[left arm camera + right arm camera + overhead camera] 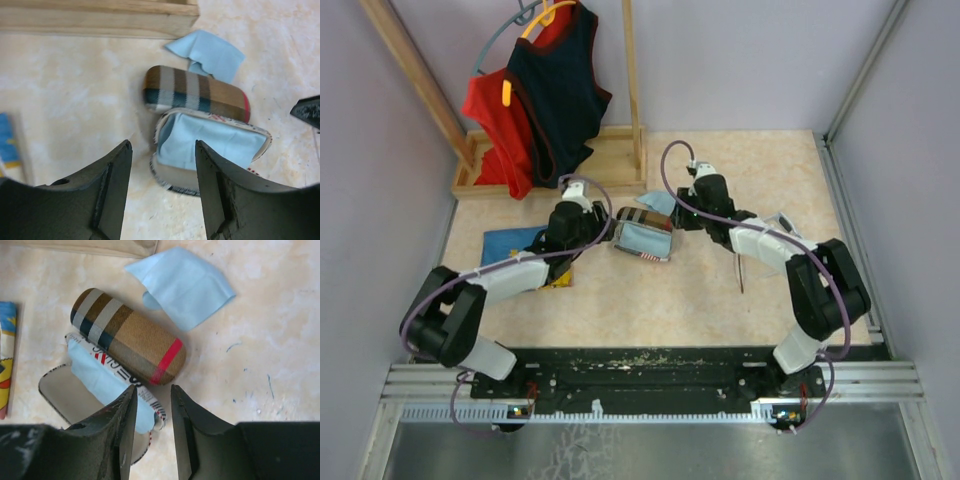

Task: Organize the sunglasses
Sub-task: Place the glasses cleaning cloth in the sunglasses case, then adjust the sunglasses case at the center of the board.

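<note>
Two pincers: left pincer (164, 147) and right pincer (153, 390) both standing with jaws apart, gripping nothing.
Sunglasses: not showing; perhaps hiding under the cloth (210, 142) in the flag-print case (175, 179), though I cannot tell.
Case axis: running crosswise at the middle of the surface (700, 290), one pincer waiting just beside each end.

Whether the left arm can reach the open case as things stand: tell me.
Probably yes. The left fingers stand open just short of the open case, nothing between; the plaid case lies behind it, out of the way.

Left end effector (162, 145) gapes; right end effector (153, 388) seemingly ajar.
</note>
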Robot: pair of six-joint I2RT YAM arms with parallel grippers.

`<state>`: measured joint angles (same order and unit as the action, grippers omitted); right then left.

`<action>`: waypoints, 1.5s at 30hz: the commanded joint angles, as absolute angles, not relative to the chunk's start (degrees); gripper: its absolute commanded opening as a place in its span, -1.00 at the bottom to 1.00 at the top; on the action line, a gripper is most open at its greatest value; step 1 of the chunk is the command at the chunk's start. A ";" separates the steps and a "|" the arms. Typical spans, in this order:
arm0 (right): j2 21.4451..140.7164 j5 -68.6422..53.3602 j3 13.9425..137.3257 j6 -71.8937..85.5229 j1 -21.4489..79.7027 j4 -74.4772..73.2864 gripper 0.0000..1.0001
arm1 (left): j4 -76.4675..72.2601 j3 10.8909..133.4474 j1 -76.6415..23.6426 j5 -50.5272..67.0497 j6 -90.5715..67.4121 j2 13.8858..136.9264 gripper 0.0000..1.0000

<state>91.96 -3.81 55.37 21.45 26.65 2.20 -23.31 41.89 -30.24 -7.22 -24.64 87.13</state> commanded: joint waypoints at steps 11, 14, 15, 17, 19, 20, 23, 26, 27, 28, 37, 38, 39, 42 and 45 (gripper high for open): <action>106.30 -5.80 71.66 11.98 26.19 -8.11 -0.48 | -3.80 33.28 -29.73 -18.47 -34.22 72.20 0.19; 105.95 -6.79 71.00 12.13 26.32 -8.29 -0.51 | -3.25 31.74 -29.72 -19.48 -33.88 69.48 0.21; 105.74 -7.01 70.68 12.17 26.40 -8.50 -0.52 | -3.25 31.35 -29.71 -19.78 -33.78 68.70 0.21; 105.48 -7.60 70.06 12.15 26.66 -9.07 -0.52 | -3.07 31.12 -29.76 -20.39 -33.54 67.55 0.22; 104.97 -7.98 69.16 12.17 27.01 -9.37 -0.52 | -2.57 31.11 -29.76 -21.00 -33.67 66.80 0.22; 104.77 -8.00 68.56 12.26 27.21 -9.40 -0.52 | -2.36 31.11 -29.76 -21.32 -33.77 66.61 0.22; 103.76 -7.70 66.56 12.72 27.95 -8.98 -0.52 | -1.60 30.86 -29.72 -22.21 -34.54 65.90 0.22; 102.46 -6.92 65.12 13.21 29.12 -8.88 -0.52 | -1.10 30.68 -29.72 -22.64 -34.96 65.25 0.22; 101.97 -6.67 64.69 13.37 29.56 -8.92 -0.53 | -0.81 30.67 -29.75 -22.79 -34.98 64.99 0.22; 101.55 -6.45 64.20 13.59 29.86 -8.96 -0.52 | -0.42 30.73 -29.72 -23.04 -35.05 64.76 0.22; 96.83 -8.35 59.68 16.51 32.60 -8.09 -0.52 | 1.54 30.34 -29.76 -25.63 -35.34 62.47 0.24; 96.41 -8.78 59.13 16.88 32.94 -7.87 -0.52 | 1.63 30.33 -29.72 -25.76 -35.37 62.29 0.25; 96.05 -8.88 58.57 17.31 33.29 -7.67 -0.52 | 1.80 30.28 -29.75 -25.85 -35.40 62.17 0.25; 95.19 -8.83 56.85 18.23 34.51 -6.82 -0.52 | 1.87 30.06 -29.63 -26.47 -35.20 61.88 0.26; 93.14 -9.66 54.77 19.68 35.27 -5.10 -0.52 | 2.29 30.37 -29.66 -27.23 -34.19 61.96 0.27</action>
<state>97.71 -7.90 56.66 17.21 33.82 -8.71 1.41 30.81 -29.93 -25.36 -34.87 62.76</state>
